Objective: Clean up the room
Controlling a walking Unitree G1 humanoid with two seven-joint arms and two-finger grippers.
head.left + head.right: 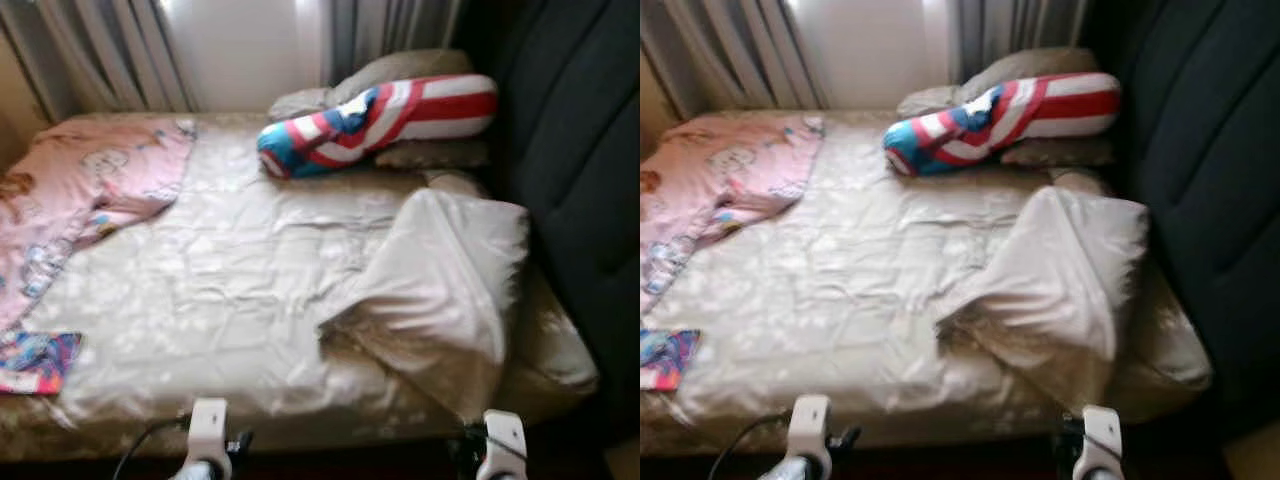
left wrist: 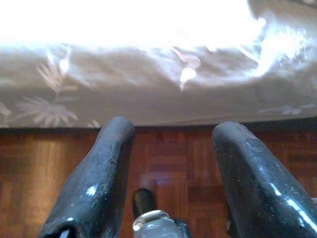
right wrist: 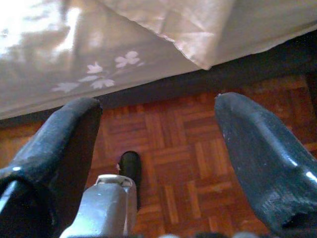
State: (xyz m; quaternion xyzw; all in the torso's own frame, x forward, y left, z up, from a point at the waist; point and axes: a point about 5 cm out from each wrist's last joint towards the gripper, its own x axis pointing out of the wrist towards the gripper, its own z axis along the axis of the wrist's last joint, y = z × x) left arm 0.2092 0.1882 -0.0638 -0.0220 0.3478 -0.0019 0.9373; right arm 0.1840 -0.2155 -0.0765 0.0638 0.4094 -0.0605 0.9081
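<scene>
Left gripper (image 2: 171,148) and right gripper (image 3: 158,129) low at bed's (image 1: 300,420) near edge, fingers spread wide, empty, over parquet floor (image 3: 183,163). Pink blanket (image 1: 90,190) far left; striped bolster (image 1: 380,120) mid-back; rumpled beige quilt (image 1: 440,290) right.

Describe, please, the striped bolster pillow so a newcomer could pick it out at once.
Start at the bed with its pale floral cover, and look to its far end by the curtains. There the bolster pillow lies across two plain beige pillows. It alone is long and tube-shaped, with red and white stripes and a blue end.
</scene>
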